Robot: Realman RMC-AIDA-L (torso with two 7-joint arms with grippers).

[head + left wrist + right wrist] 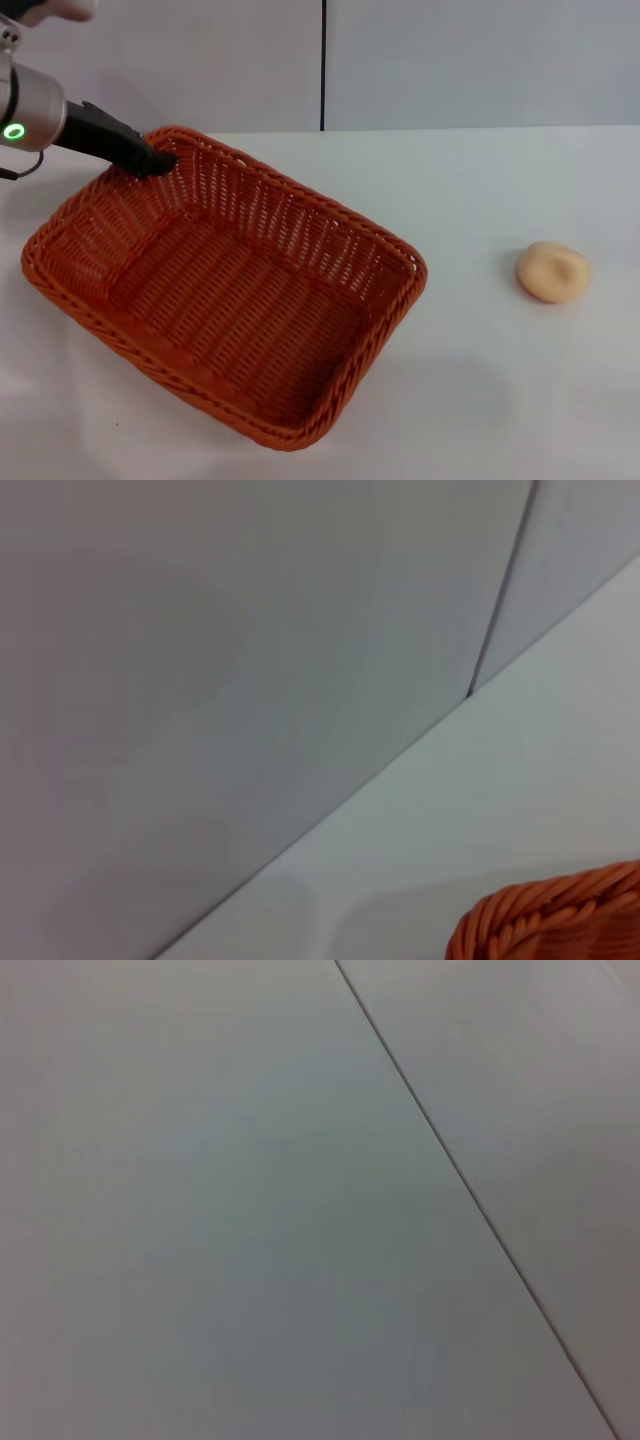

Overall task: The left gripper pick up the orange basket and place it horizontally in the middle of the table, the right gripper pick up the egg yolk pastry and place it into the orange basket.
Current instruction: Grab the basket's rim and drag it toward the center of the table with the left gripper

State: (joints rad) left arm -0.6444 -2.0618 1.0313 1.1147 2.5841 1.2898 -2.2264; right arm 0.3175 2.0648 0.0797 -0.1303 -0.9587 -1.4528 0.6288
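The left gripper [160,160] pinches the far-left rim of the orange basket [225,290]; egg yolk pastry [552,271] lies well right.

one orange basket [225,295], one egg yolk pastry [552,271], one white surface [500,400] beneath both, and one tool [158,160] in view, the left one.

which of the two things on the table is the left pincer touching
The orange basket: the left pincer sits at its far rim corner. The egg yolk pastry lies alone, well off to the right.
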